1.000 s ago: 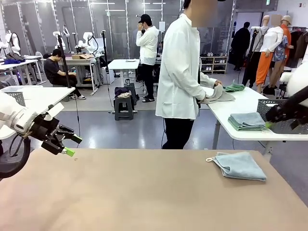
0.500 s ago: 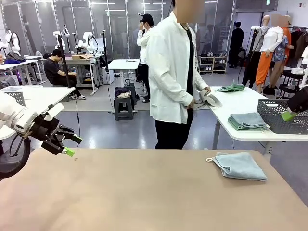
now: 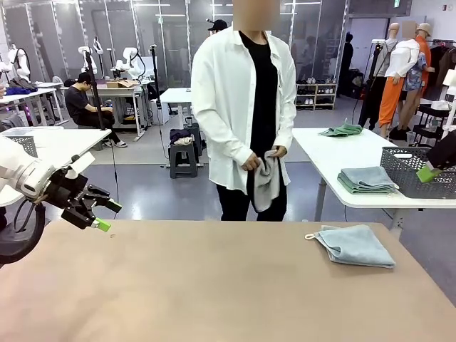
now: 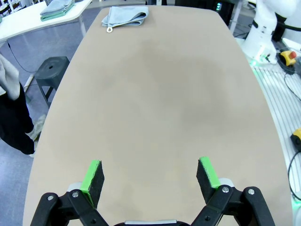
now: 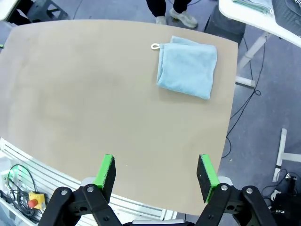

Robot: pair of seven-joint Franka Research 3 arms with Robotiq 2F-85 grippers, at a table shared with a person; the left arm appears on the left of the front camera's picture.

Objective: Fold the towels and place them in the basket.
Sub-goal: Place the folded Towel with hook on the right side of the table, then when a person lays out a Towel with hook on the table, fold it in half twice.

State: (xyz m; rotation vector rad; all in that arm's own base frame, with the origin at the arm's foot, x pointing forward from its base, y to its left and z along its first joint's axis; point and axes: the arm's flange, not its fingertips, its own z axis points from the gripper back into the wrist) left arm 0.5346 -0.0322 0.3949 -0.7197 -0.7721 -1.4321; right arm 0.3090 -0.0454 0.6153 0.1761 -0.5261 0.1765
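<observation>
Left tool [image 3: 108, 216] hovers spread wide at the table [image 3: 214, 285] edge; right tool [image 5: 155, 172], likewise spread, aloft.

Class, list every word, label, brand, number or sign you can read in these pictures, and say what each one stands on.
No text can be read in these pictures.
Folded blue-grey towel on the table: it has a white corner loop, but no printed label shows.
Small sign high at the back of the room: too small to read.
</observation>
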